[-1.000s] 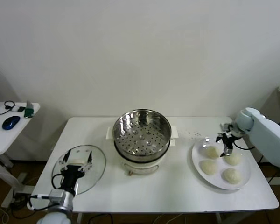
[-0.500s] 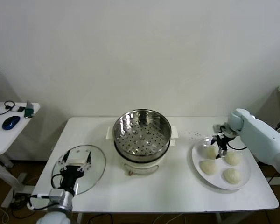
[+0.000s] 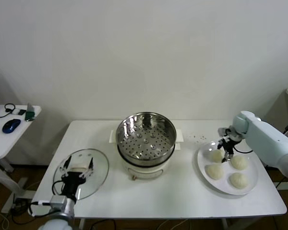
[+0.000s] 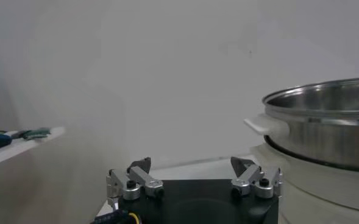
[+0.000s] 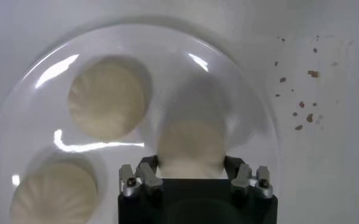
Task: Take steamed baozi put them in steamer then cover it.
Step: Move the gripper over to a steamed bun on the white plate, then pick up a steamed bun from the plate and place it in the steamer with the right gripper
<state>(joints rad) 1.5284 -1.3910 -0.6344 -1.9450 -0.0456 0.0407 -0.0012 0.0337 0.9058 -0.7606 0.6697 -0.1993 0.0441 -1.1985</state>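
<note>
Four cream-white baozi lie on a white plate (image 3: 205, 160) at the right: back left (image 3: 215, 156), back right (image 3: 239, 162), front left (image 3: 214, 171), front right (image 3: 238, 180). My right gripper (image 3: 226, 153) is down on the back-left baozi. In the right wrist view the gripper (image 5: 190, 172) has a finger against each side of that baozi (image 5: 190, 143). The steamer (image 3: 145, 138) stands open in the middle of the table, its perforated tray bare. The glass cover (image 3: 98, 168) lies flat at the front left. My left gripper (image 3: 77, 175) hovers open over its white handle.
In the right wrist view two more baozi (image 5: 109, 103) (image 5: 54, 193) lie on the plate (image 5: 228, 67), with brown crumbs (image 5: 301, 115) on the table beside it. The steamer's wall (image 4: 325, 122) shows close to the left gripper (image 4: 191, 173). A side desk (image 3: 9, 127) stands at the far left.
My right gripper has moved left and a little down onto the back-left baozi. The left gripper has shifted slightly over the cover.
</note>
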